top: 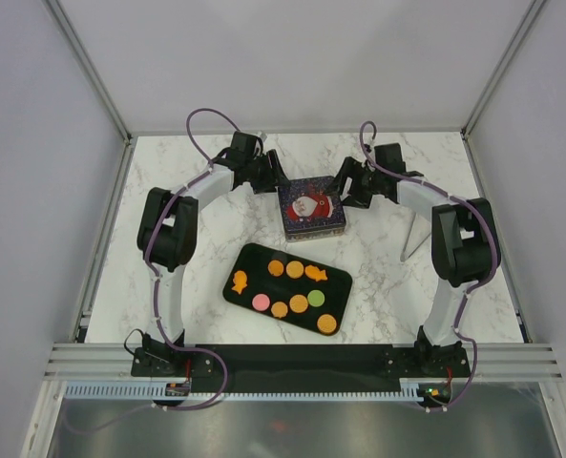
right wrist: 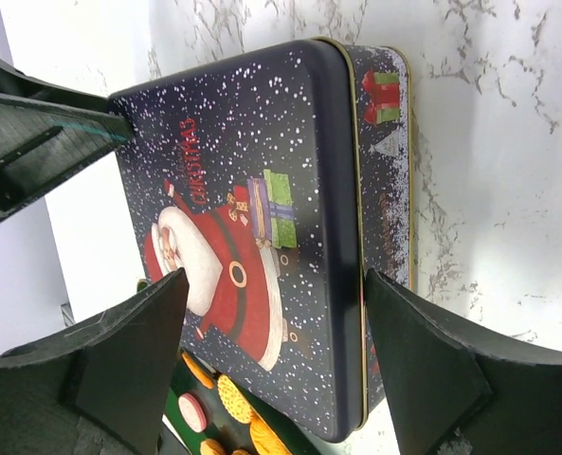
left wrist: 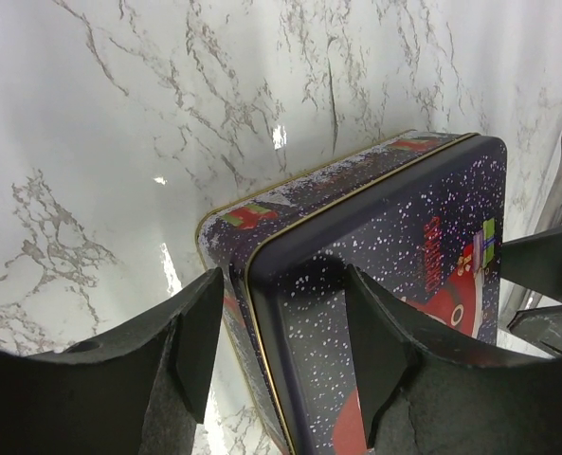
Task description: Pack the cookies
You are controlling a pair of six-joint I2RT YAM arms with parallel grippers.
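Top view: cookies (top: 299, 303), flat, light, likely brittle, on black tray (top: 263, 256) at centre; I'd pinch each by its rim. Left wrist: left gripper (left wrist: 281, 341) part open astride the edge of the Christmas tin (left wrist: 394, 275), gripping nothing. Right wrist: right gripper (right wrist: 276, 284) wide open over the tin, empty.

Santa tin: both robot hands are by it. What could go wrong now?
The left gripper straddles only a corner of the tin, jaws open; closing there, it might slip off or tip the tin. The tin sits close to the black tray, so a shove could scatter the cookies. The right gripper hangs open over it too; the two might bump.
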